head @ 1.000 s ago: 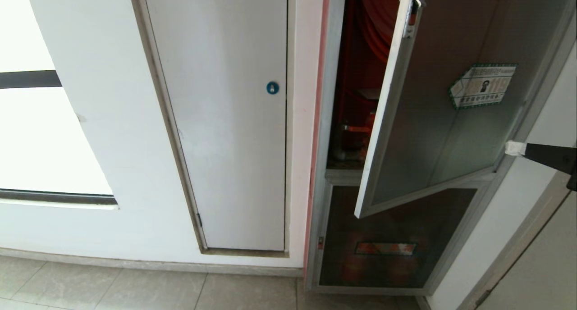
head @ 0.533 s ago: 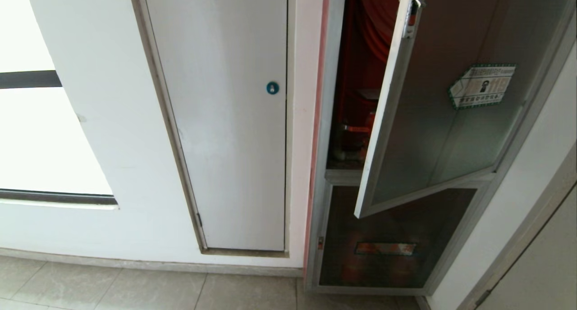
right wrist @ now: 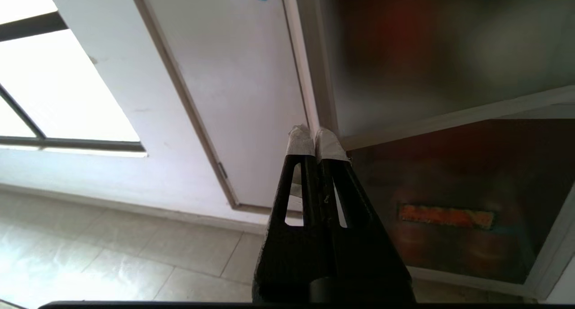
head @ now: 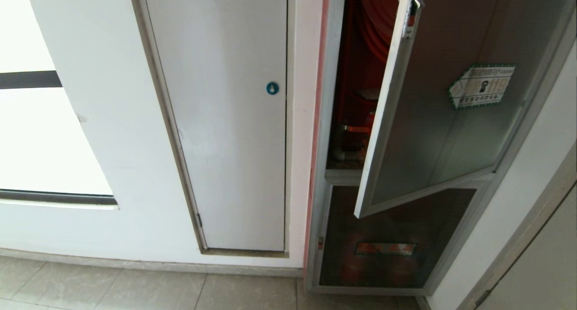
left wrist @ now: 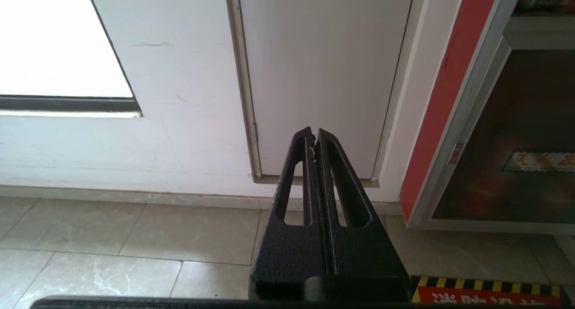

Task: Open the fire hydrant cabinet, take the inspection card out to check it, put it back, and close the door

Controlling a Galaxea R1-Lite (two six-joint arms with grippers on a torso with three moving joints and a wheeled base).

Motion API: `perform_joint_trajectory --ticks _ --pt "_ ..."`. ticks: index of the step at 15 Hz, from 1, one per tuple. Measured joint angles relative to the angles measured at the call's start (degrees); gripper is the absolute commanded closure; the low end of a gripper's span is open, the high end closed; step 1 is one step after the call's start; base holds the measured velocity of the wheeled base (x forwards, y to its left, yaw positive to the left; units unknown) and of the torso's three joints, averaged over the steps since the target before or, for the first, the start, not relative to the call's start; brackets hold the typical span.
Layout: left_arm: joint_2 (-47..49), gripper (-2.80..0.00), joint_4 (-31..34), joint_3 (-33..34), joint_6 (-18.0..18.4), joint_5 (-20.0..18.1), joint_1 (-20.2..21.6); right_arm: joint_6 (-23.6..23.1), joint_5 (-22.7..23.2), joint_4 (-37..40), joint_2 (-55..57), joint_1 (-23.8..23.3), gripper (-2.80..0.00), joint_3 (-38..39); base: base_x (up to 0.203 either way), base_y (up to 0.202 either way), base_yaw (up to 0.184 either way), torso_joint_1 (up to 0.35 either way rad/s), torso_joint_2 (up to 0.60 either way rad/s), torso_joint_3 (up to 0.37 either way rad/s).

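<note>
Right gripper [right wrist: 316, 136]: white-taped black fingers [right wrist: 300, 143] pressed together, empty, well back from the aluminium-framed dark tinted glass door [head: 432, 120], which stands ajar. Left gripper [left wrist: 313, 134]: fingers closed, empty, low over the pale floor tiles [left wrist: 134, 237]. Brushed-aluminium fire hydrant cabinet [head: 331, 98]: red interior showing. Inspection card: not discernible.

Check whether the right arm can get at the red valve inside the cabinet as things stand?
Probably not yet. The door stands only partly open, leaving a narrow gap to the red valve. The right end effector, shut, sits well back from the door, outside the fire hydrant cabinet.
</note>
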Motion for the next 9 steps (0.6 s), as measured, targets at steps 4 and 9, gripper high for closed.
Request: perform_joint_trajectory --ticks 4,9 --pt "0.0 0.0 0.0 0.0 0.0 0.0 0.0 -1.6 -0.9 0.2 -9.7 -0.9 0.0 7.5 0.0 0.0 0.0 0.0 0.0 0.0" --pt "0.0 0.0 0.0 0.0 0.0 0.0 0.0 -6.0 -6.4 -0.9 -19.4 -1.5 0.0 17.8 0.0 0.0 0.0 0.0 0.0 0.0"
